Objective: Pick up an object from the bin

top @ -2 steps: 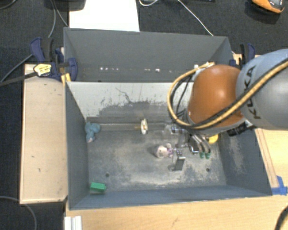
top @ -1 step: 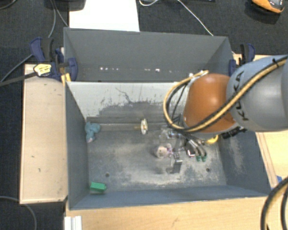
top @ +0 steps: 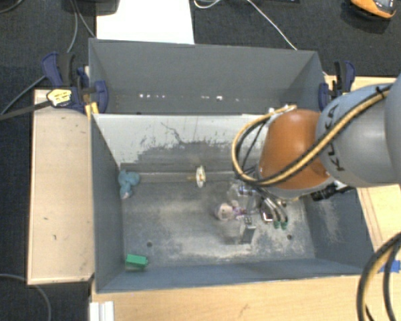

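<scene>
KUKA arm's gripper (top: 247, 229) hangs low over the right-centre floor of the grey metal bin (top: 187, 79), under its orange wrist cover (top: 291, 149). Whether it is open or closed cannot be told from this angle, and nothing is seen held. Just beside it, to the view's left, lies a small pale pinkish-white object (top: 225, 211), the nearest thing to the tool; whether the two touch cannot be told. The step in hand looks like the approach to a grasp. The next move would call for centring on the pale object and closing on it before lifting. Farther off lie a small cream piece (top: 200, 175) toward the back wall, a blue-grey lump (top: 127, 182) at the left wall and a green block (top: 136, 261) in the near-left corner.
</scene>
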You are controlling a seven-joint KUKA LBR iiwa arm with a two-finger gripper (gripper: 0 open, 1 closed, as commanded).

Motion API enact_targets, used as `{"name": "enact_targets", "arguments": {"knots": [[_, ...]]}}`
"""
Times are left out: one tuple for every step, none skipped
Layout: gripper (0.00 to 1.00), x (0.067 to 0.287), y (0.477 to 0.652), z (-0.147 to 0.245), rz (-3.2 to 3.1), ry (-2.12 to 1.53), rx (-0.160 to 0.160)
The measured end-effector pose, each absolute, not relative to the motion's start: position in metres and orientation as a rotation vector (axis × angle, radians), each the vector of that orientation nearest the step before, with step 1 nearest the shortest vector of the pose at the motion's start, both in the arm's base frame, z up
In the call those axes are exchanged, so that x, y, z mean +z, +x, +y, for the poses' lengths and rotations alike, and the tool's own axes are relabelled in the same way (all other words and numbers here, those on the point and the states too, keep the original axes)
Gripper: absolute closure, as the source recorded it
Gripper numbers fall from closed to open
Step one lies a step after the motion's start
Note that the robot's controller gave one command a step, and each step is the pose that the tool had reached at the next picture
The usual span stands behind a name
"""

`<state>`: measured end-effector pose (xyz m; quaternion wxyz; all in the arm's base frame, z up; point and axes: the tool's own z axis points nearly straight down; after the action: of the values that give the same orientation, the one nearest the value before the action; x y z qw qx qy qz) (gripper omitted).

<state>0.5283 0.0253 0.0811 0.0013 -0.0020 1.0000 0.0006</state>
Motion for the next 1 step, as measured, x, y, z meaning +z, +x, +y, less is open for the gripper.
{"name": "enact_targets", "arguments": {"knots": [[1.0, 0.0756, 0.5124, -0.0081, 3.136, -0.12, 0.002]]}}
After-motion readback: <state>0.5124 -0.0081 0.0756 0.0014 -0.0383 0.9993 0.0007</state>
